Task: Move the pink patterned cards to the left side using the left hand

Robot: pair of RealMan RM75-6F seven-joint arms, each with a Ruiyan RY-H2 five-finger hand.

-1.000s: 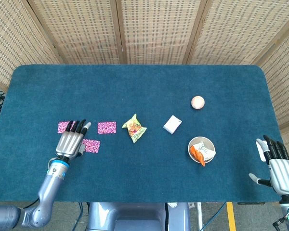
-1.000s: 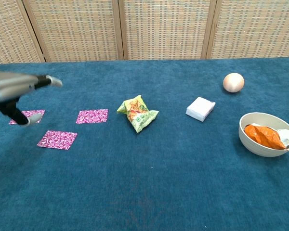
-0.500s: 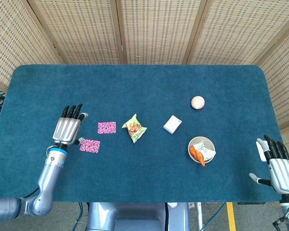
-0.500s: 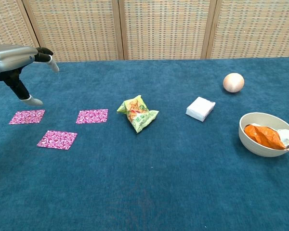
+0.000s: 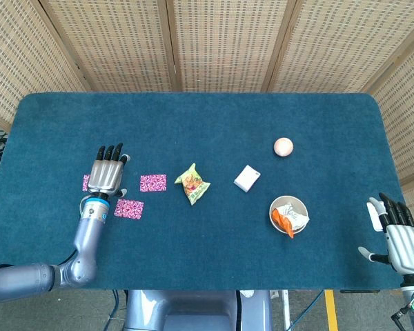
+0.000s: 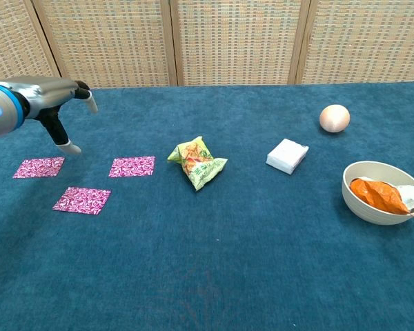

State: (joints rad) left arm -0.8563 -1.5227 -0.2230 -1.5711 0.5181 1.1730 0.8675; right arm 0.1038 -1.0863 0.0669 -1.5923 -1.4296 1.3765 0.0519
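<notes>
Three pink patterned cards lie flat on the blue surface [image 6: 214, 276], all left of the yellow snack packet [image 6: 196, 163]: the nearest card [image 6: 132, 166] just beside the packet, the front card [image 6: 82, 199] further left, the far card [image 6: 38, 167] furthest from it. The left hand [image 6: 52, 103] hovers above them with fingers spread, grasping nothing. Which cards count as moved is hard to judge. The right hand [image 5: 403, 241], well right of the packet, is released too. The packet's print is unreadable

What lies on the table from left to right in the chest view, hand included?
Left hand → leftmost pink card → front pink card → third pink card → snack packet → white box → egg → bowl.
</notes>
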